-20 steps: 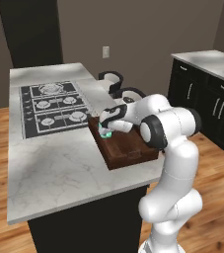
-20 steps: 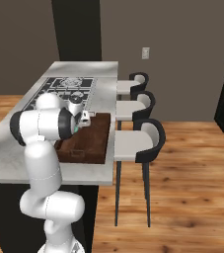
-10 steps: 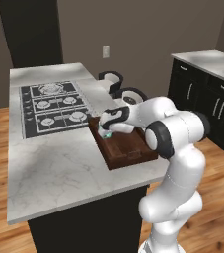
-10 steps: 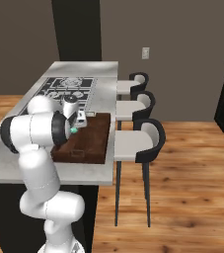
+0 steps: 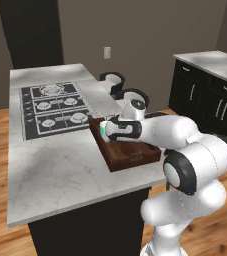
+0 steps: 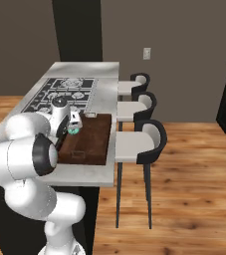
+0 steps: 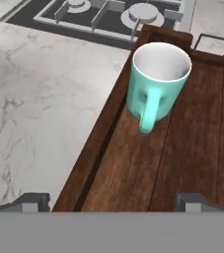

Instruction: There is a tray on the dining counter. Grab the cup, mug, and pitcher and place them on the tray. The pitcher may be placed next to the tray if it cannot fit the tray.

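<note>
- No writing, label, brand, number or sign can be read anywhere in these views.
- The mug point(image 7: 158, 84) just ahead of the hand has a plain teal side with no lettering.
- The tray point(image 7: 202, 148) under the hand is bare wood grain, unmarked.

Even, soft light throughout, rendered and flat, with no single strong source evident. Marble dining counter point(image 5: 60, 170) reads bright; back wall dim grey-brown. White arm shows gentle shading, no hard glare. Hand view sharp: mug point(image 7: 157, 81) casts only a faint shadow on the tray point(image 7: 192, 148). Base views slightly coarse, small details soft. No edge distortion noticeable.
</note>
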You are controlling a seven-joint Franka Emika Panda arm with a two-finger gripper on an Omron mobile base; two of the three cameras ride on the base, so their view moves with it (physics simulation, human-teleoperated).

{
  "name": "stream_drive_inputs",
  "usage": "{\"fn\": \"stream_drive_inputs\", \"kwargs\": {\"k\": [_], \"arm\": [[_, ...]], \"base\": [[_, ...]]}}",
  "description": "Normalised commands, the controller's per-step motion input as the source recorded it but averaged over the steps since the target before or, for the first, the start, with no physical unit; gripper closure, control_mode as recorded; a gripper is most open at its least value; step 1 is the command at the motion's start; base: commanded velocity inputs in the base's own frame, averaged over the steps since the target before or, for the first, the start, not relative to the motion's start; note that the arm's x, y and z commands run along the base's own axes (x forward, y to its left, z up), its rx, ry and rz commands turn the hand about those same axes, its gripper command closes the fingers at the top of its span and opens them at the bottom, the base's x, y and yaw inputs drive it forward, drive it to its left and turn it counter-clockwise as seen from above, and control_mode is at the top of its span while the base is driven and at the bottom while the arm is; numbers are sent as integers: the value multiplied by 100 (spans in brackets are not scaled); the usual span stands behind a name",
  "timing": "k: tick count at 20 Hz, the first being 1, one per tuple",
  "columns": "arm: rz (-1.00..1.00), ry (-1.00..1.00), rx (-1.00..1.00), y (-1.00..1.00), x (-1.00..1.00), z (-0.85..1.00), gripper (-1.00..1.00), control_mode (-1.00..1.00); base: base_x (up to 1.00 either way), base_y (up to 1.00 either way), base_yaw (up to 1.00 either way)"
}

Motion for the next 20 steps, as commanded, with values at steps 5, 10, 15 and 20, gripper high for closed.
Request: {"fn": "stream_drive_inputs", "kwargs": {"k": [5, 10, 15, 20], "arm": [[-6, 0, -1, 0, -45, 100, -100, -100], [-11, 5, -1, 0, -26, 100, -100, -100], [-17, 20, 0, -10, -54, 64, -100, -100], [-21, 24, 0, -24, -66, 16, -100, -100]], "base": [[0, 0, 0], [0, 0, 0], [0, 0, 0], [0, 0, 0]]}}
